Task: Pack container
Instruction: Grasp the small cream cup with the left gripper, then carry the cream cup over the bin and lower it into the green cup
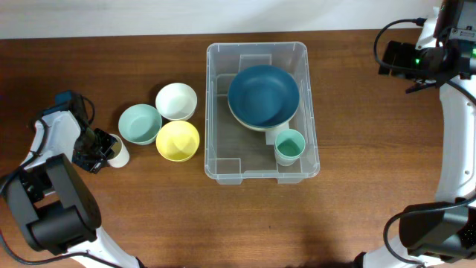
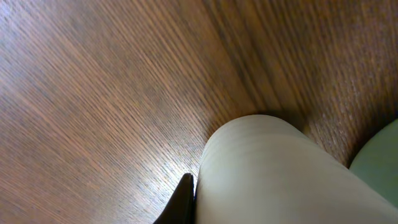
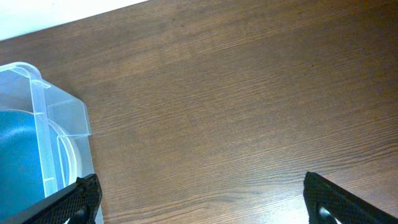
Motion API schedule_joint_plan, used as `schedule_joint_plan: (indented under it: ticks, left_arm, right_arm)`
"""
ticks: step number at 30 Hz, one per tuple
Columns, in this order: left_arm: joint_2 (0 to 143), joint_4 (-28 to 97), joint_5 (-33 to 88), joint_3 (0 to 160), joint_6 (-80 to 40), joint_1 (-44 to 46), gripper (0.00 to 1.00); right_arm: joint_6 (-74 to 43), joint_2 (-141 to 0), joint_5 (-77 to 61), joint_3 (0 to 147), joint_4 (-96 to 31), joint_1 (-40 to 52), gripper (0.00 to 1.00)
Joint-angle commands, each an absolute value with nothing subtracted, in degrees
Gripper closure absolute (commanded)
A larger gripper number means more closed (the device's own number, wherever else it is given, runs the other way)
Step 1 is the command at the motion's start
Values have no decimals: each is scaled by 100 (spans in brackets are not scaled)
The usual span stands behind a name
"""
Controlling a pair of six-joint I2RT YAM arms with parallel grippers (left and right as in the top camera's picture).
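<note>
Clear plastic, the container (image 1: pixel 216 119) sits at the centre of the overhead view on the wood table (image 1: pixel 357 201). It holds a blue bowl (image 1: pixel 263 95) and a teal cup (image 1: pixel 289 146). Just left of it stand a white bowl (image 1: pixel 176 101), a green bowl (image 1: pixel 140 123) and a yellow bowl (image 1: pixel 178 141). The left gripper (image 1: pixel 100 147) is near the left edge, well apart from the container with the three bowls between, its jaws pinching a cream cup (image 1: pixel 119 154).

In the left wrist view the cream cup fills the lower right, with one dark finger (image 2: pixel 182 202) touching its side.

In the right wrist view the right gripper (image 3: pixel 202 196) is spread wide over bare table. The container's corner shows at the left edge, above the lower-left finger (image 3: pixel 81 196).
</note>
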State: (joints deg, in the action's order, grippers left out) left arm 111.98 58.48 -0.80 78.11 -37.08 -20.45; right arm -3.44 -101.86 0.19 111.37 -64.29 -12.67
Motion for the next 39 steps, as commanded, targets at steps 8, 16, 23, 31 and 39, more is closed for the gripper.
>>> schedule_joint_plan:
  ticks: [8, 16, 23, 31, 39]
  left_arm:
    - [10584, 5916, 43, 8917, -2456, -2078, 99]
    - [9572, 5887, 1813, 10567, -1678, -1868, 99]
    - [8982, 5704, 2381, 10807, -1653, -902, 99]
    - [9150, 5697, 2263, 10805, -928, 917, 99]
    - [9817, 5695, 1514, 10805, -926, 2451, 99]
  right_arm:
    - [-388, -10162, 51, 11155, -6416, -1284, 1]
    - [-388, -10162, 51, 11155, -6416, -1284, 1]
    - [-388, -10162, 51, 11155, -6416, -1284, 1]
    - [-388, -10162, 51, 11155, -6416, -1284, 1]
    - [-388, -10162, 51, 11155, -6416, -1284, 1]
